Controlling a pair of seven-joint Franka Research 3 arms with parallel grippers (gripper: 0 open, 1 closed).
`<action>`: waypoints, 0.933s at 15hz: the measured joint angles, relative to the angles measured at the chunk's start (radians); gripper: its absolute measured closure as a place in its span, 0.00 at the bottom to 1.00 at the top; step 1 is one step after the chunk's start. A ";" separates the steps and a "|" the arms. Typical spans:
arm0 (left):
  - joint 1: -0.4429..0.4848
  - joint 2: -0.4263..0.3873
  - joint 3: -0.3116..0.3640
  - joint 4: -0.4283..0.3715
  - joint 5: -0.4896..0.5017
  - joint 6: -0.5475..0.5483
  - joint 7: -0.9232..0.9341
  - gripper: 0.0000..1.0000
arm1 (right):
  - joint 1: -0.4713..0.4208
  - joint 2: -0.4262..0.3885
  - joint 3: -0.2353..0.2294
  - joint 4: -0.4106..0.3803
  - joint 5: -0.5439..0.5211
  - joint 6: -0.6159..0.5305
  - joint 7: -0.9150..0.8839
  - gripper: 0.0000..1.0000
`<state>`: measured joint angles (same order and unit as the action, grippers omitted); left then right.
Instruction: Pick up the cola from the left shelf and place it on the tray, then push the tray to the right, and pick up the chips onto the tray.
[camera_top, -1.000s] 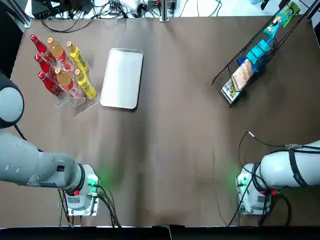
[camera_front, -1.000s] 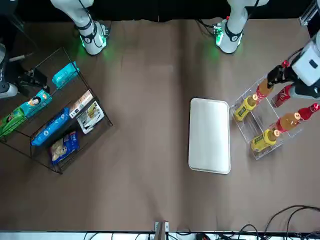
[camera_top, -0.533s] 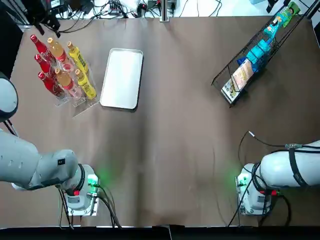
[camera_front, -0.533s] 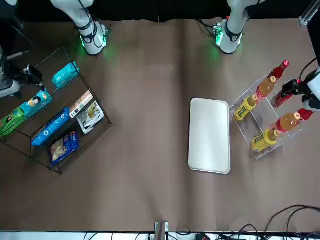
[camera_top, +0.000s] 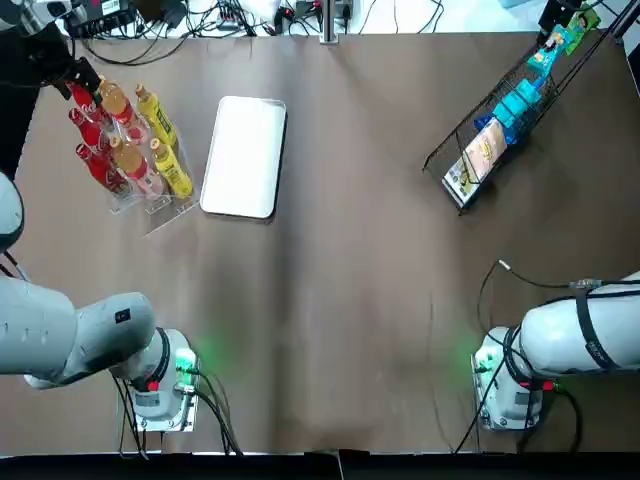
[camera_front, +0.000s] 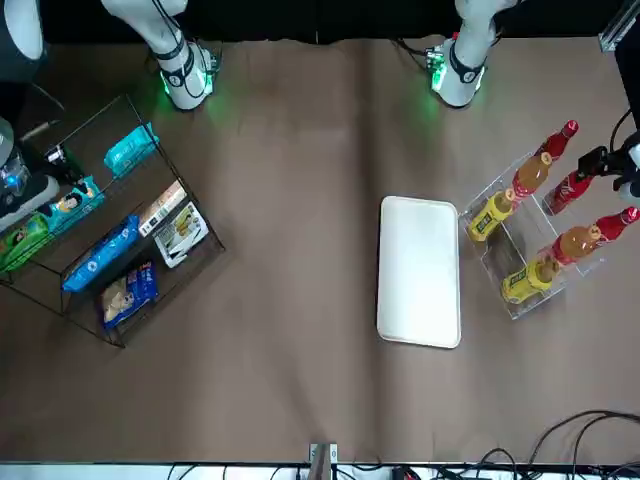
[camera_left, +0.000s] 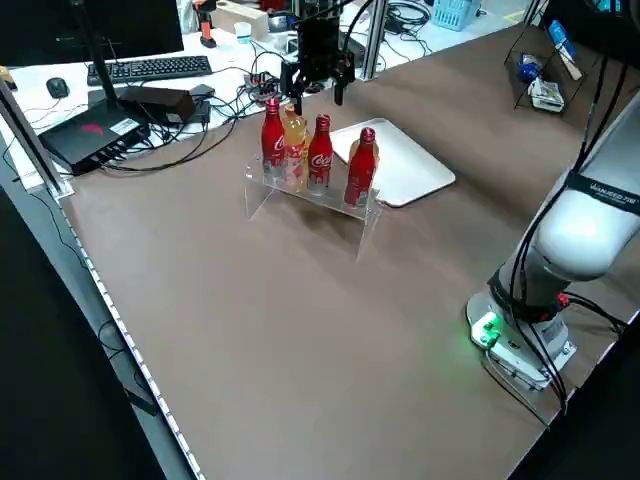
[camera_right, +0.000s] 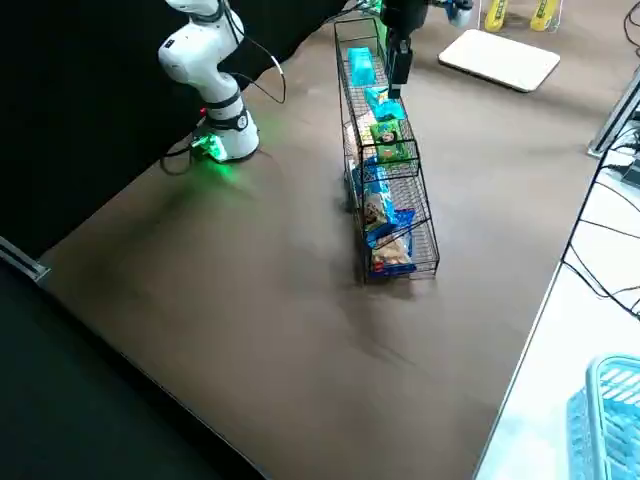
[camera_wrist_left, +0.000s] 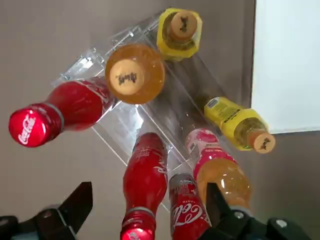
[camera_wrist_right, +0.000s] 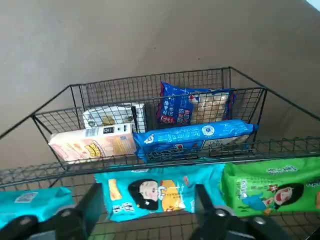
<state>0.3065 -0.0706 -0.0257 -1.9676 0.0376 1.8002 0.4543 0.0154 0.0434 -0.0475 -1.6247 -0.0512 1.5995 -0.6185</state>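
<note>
Hovers, left end effector spread, over red cola bottle at ten o'clock (right end effector spread too, above black wire rack).

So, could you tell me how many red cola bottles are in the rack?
3, along the clear plastic rack's side farthest from the white rectangular tray: far red cola bottle, middle one, nearest one. None seems hidden.
</note>
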 joint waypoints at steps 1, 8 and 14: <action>0.006 -0.004 0.000 -0.009 0.000 0.001 0.004 0.02 | -0.005 0.002 0.000 0.000 -0.001 -0.007 -0.017 0.22; 0.025 -0.060 0.001 -0.090 0.042 0.004 0.009 0.34 | -0.027 0.009 -0.001 -0.012 -0.002 -0.018 -0.073 0.24; 0.041 -0.073 0.001 -0.104 0.050 0.005 0.013 0.49 | -0.027 0.013 -0.001 -0.020 -0.015 -0.030 -0.079 0.48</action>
<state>0.3471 -0.1435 -0.0251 -2.0715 0.0877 1.8055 0.4672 -0.0121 0.0565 -0.0482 -1.6446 -0.0657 1.5695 -0.6971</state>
